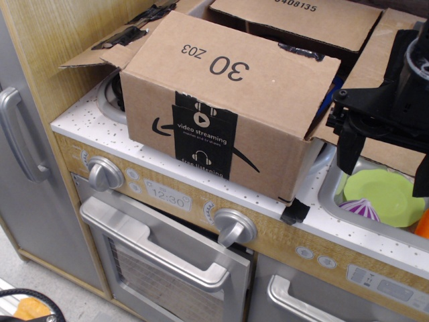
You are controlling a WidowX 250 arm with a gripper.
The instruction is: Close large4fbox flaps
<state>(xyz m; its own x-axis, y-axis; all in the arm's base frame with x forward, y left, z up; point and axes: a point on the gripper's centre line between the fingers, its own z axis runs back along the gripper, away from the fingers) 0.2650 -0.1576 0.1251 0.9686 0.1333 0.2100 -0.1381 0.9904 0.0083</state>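
The large4fbox (221,144) is a brown cardboard box on the toy kitchen's white countertop, with a black smile arrow and a "video streaming" tape panel facing me. The near flap (228,67), printed "30 Z03", lies folded over the top. The far flap (295,20), with a number, is partly lowered behind it. The left flap (110,43) hangs open outward. The right flap (385,74) spreads open to the right, partly behind my gripper. My black gripper (384,178) is at the right, next to the box's right side, fingers pointing down, open and empty.
A sink (328,194) under the gripper holds a green plate (382,194) and a purple item (360,208). Loose black tape (295,212) hangs at the box's front right corner. Below are the oven door (167,268) and knobs. A grey fridge door (27,147) stands at the left.
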